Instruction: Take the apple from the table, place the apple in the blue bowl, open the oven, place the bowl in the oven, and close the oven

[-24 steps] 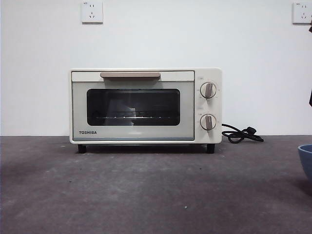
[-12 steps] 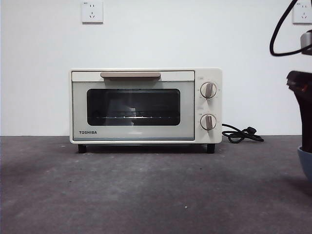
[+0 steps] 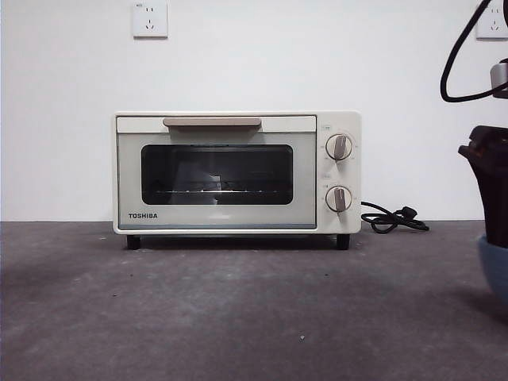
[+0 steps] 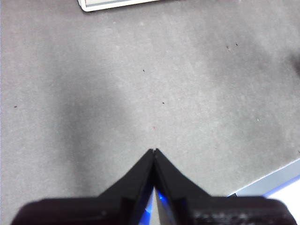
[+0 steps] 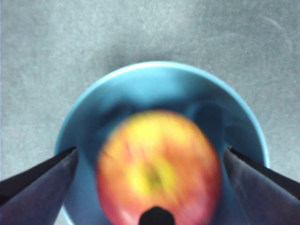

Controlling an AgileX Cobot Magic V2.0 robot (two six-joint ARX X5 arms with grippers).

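Note:
In the right wrist view the apple (image 5: 158, 168), red and yellow and blurred, lies inside the blue bowl (image 5: 154, 82). My right gripper (image 5: 150, 150) hangs over it, open, one jaw on each side of the apple and not touching it. The front view shows that arm (image 3: 486, 190) as a dark mass at the right edge, just above the bowl's rim (image 3: 495, 266); the apple is hidden there. The cream oven (image 3: 236, 171) stands at mid-table with its door shut. My left gripper (image 4: 154, 151) is shut on nothing above the bare table (image 4: 140, 93).
A black cord (image 3: 393, 218) lies coiled on the table to the right of the oven, between it and the bowl. A white wall with two sockets stands behind. In the left wrist view a corner of the oven (image 4: 117, 3) shows.
The right arm has come down into the front view at the right edge, over the bowl, and shifted slightly left. The oven has not moved.

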